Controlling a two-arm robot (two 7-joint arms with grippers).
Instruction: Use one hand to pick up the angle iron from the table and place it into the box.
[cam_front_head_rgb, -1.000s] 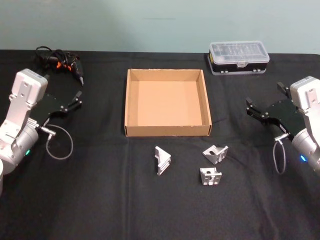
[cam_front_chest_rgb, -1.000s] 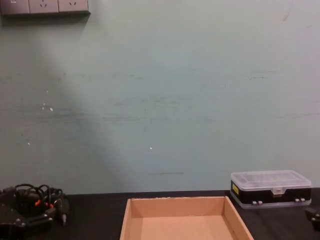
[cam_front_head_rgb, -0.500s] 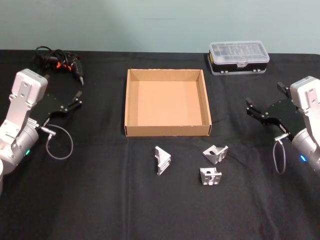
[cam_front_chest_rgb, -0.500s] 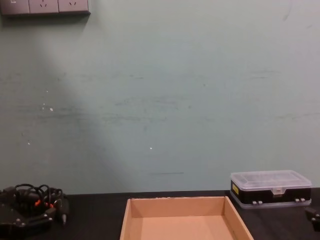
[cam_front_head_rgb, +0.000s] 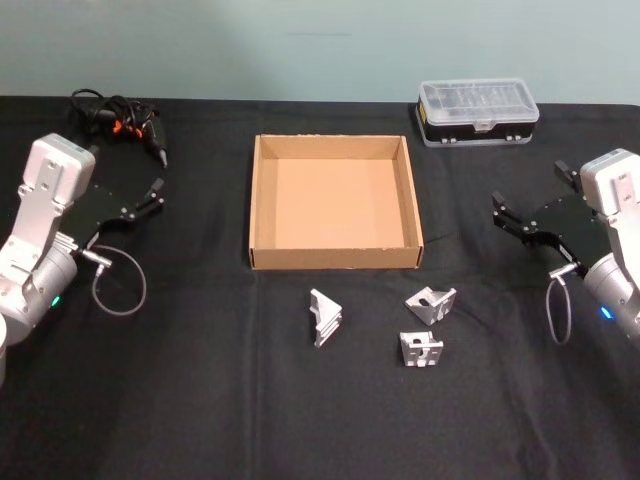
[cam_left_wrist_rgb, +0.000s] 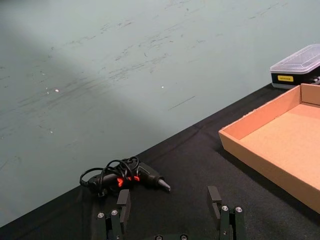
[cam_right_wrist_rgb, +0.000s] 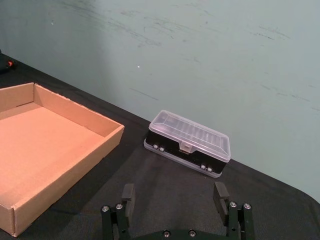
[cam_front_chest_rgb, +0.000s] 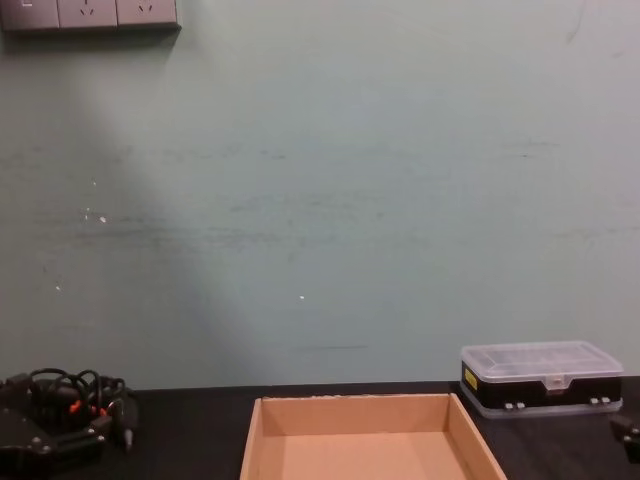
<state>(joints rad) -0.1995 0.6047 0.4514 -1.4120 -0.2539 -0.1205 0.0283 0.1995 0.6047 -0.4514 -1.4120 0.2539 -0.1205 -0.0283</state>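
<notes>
So, angle irons (cam_front_head_rgb: 421, 350): three loose on the worktop (cam_front_head_rgb: 200, 400), just near of the box (cam_front_head_rgb: 335, 258), unheld.
left claw (cam_left_wrist_rgb: 168, 200): left side, spread wide, empty.
right claw (cam_right_wrist_rgb: 174, 192): right side, spread wide, empty; nearer two irons, so likelier picker.

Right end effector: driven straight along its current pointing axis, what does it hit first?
Most likely the clear-lidded plastic case, centred ahead of the right end effector in its wrist view, bare table between. The box sits off to one side. Height is unclear; it may pass over.
</notes>
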